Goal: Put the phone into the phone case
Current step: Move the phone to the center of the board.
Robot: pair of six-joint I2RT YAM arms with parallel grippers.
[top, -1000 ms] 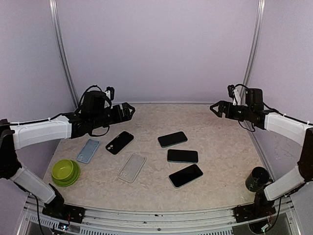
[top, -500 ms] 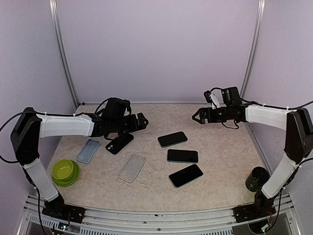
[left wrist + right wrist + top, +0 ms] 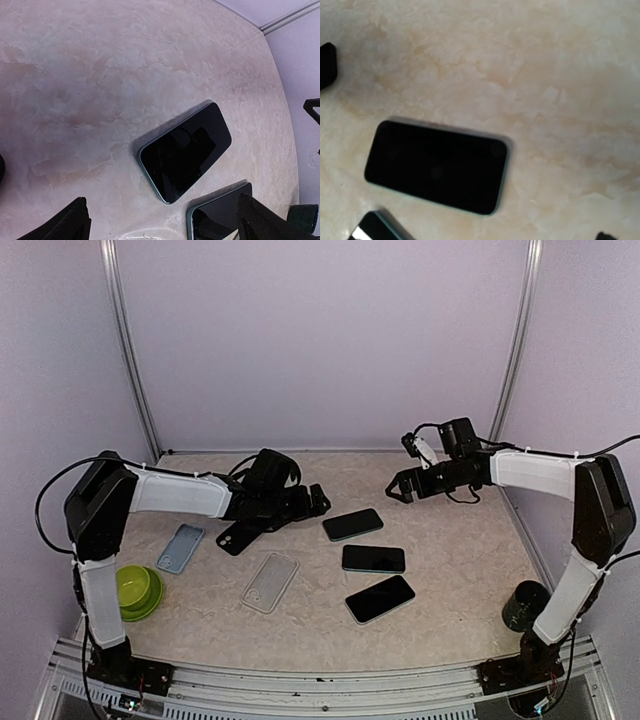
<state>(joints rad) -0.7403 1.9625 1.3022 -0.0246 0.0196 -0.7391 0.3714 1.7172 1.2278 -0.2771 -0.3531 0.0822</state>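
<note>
Left gripper (image 3: 320,502) (jaws wide) hovers beside phone (image 3: 352,524) — long axis left-right.

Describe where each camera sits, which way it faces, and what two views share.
Top external: above and behind the bases, looking down on the table; the left arm and right arm both show.
Left wrist: on the left arm, facing down at the farthest phone; its open jaws' tips fill the bottom corners.
Right wrist: on the right arm, facing down at a phone; barely a jaw tip shows.
Shared: both wrist views apparently frame that farthest phone.
</note>
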